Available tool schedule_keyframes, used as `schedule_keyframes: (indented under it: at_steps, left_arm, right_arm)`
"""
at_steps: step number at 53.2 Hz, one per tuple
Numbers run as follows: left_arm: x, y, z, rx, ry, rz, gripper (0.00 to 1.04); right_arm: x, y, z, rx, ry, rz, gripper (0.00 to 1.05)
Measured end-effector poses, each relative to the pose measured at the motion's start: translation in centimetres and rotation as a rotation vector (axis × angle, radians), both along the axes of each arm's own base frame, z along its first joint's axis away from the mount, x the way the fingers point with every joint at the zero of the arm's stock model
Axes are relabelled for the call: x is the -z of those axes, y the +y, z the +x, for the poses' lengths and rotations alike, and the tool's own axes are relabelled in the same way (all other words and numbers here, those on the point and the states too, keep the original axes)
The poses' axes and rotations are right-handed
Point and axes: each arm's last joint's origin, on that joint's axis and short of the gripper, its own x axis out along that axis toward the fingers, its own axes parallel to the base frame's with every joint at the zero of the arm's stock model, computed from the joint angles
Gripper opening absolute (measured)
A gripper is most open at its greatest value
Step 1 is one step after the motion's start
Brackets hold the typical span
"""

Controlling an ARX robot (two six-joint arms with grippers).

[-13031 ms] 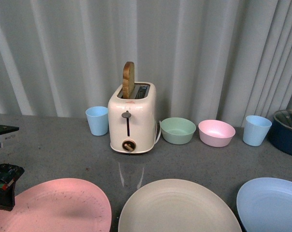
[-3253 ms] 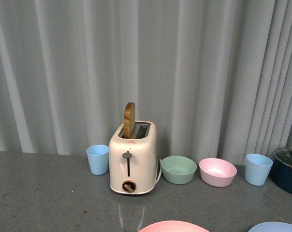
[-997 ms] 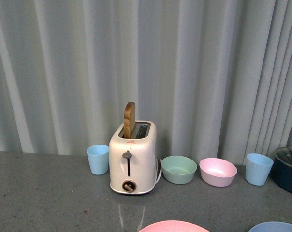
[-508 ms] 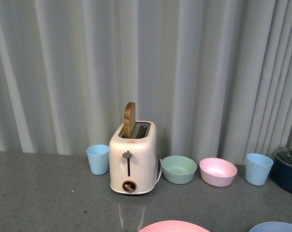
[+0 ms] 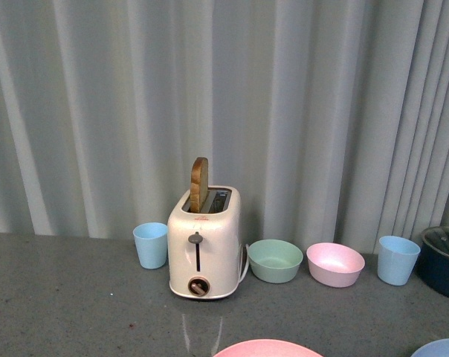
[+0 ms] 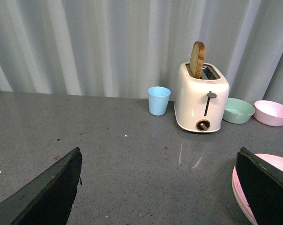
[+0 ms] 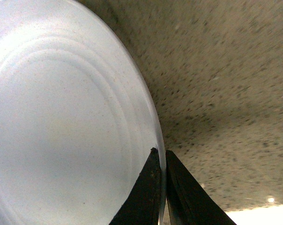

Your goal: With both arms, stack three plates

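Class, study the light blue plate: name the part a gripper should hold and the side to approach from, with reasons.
Take the light blue plate by its thin rim, coming in edge-on from outside, one finger on each face. It is wide and shallow, so only the rim fits between fingers; the right gripper pinches it that way.

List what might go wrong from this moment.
1. The right pincer pinches only the thin rim of the light blue plate, so the plate may slip or tip when lifted.
2. The left pincer hangs open by the pink plate; the incoming plate might strike it.
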Motion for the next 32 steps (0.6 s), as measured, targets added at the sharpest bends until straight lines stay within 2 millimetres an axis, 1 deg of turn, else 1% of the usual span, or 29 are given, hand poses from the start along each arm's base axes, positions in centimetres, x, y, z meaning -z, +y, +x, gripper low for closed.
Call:
schedule_keyframes:
  at_steps: [4,9,11,12,14,15,18,19,21,23,26,32]
  left_arm:
    - [0.0,0.0,0.0,0.000,0.000,0.000,0.98]
    - [0.0,0.0,0.0,0.000,0.000,0.000,0.98]
    - [0.0,0.0,0.0,0.000,0.000,0.000,0.98]
    - [0.0,0.0,0.0,0.000,0.000,0.000,0.98]
    - [0.0,0.0,0.0,0.000,0.000,0.000,0.98]
    - [0.0,0.0,0.0,0.000,0.000,0.000,0.98]
    - [0.0,0.0,0.0,0.000,0.000,0.000,0.98]
    - [0.0,0.0,0.0,0.000,0.000,0.000,0.98]
    - [0.0,0.0,0.0,0.000,0.000,0.000,0.98]
    - [0.0,0.0,0.0,0.000,0.000,0.000,0.98]
    - [0.0,0.0,0.0,0.000,0.000,0.000,0.98]
    - [0.0,0.0,0.0,0.000,0.000,0.000,0.98]
  right_arm:
    - [-1.5,-0.2,0.0,0.006,-0.038,-0.027,0.03]
    - [-4.1,-0.1,0.1,0.005,-0.111,-0.053,0.03]
    - [-5.6,0.3,0.3,-0.003,-0.162,-0.056,0.03]
    - [-5.9,0.4,0.3,-0.006,-0.176,-0.057,0.03]
    - [-7.5,1.1,0.5,-0.023,-0.228,-0.063,0.03]
    - [-7.9,1.3,0.6,-0.027,-0.242,-0.064,0.03]
    - [-10.0,2.8,1.0,-0.067,-0.321,-0.067,0.03]
    - [-11.0,3.8,1.1,-0.091,-0.354,-0.066,0.03]
    - [-12.0,5.5,1.3,-0.134,-0.394,-0.059,0.03]
    - [-12.6,7.3,1.5,-0.180,-0.425,-0.036,0.03]
    - [-12.5,9.6,1.6,-0.237,-0.438,0.001,0.03]
    - [-11.1,13.4,1.7,-0.315,-0.420,0.073,0.03]
